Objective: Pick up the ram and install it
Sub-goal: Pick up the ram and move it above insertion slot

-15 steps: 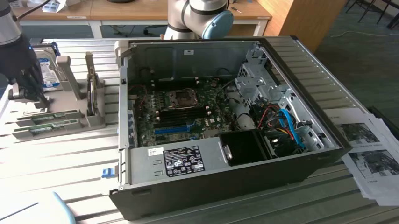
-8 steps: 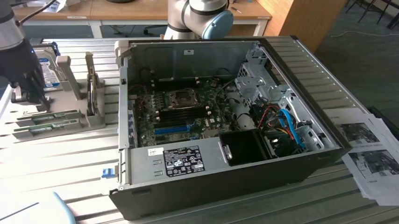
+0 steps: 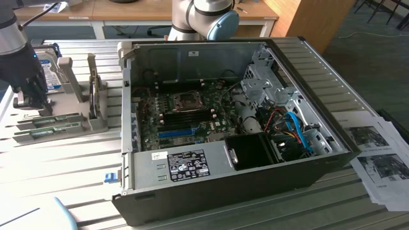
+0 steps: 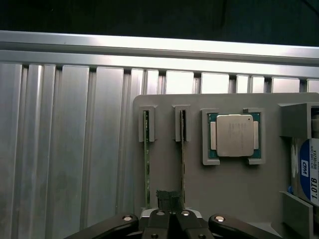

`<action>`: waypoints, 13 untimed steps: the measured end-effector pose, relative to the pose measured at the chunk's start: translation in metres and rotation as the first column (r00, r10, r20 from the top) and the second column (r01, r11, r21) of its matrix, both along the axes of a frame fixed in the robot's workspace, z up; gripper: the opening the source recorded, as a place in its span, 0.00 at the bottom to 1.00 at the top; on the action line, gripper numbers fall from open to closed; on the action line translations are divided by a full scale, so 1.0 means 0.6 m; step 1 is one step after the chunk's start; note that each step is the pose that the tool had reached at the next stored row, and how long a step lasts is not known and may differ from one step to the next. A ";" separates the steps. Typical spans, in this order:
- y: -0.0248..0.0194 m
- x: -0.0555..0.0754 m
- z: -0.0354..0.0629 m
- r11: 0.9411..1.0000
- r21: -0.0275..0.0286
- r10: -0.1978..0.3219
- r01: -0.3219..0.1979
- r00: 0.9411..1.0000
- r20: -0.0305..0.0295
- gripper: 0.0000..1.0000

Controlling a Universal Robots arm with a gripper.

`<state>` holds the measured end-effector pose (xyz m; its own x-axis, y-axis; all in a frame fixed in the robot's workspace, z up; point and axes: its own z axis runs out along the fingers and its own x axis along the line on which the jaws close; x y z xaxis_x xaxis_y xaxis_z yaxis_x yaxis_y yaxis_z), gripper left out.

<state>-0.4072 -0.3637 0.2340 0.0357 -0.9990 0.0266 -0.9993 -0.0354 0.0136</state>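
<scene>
Wrist view shows the pincer (image 4: 168, 200) pressed together and empty, over the gap between the ram (image 4: 183, 164) and its twin (image 4: 147, 169), both standing on edge in the grey holder (image 4: 224, 189). A clean grasp probably needs the jaws centred on one thin edge only.

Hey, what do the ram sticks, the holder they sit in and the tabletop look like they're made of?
Ram sticks: green circuit board, seen edge-on, matte.
Holder: likely plastic, going by its flat matte grey and moulded slots.
Tabletop: probably aluminium, going by its ribbed profile and brushed silver sheen.
</scene>
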 end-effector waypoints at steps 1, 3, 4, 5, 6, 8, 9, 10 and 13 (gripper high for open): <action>0.0000 0.000 0.000 1.000 0.000 0.000 0.000 1.000 0.000 0.09; 0.0000 0.000 0.000 1.000 0.000 0.000 0.000 1.000 0.000 0.09; 0.0000 0.000 0.000 1.000 0.000 0.000 0.000 1.000 0.000 0.09; 0.0000 0.000 0.000 1.000 0.000 0.000 0.000 1.000 0.000 0.09; 0.0000 0.000 0.000 1.000 0.000 0.000 0.000 1.000 0.000 0.09; 0.0000 0.000 0.000 1.000 0.000 0.000 0.000 1.000 0.000 0.15; 0.0000 0.000 0.000 1.000 0.000 0.000 0.000 1.000 0.000 0.15; 0.0000 0.000 0.000 1.000 0.000 0.000 0.000 1.000 0.000 0.22; 0.0000 0.000 0.000 1.000 0.000 0.000 0.000 1.000 0.000 0.29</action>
<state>-0.4072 -0.3636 0.2339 0.0357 -0.9990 0.0265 -0.9993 -0.0354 0.0134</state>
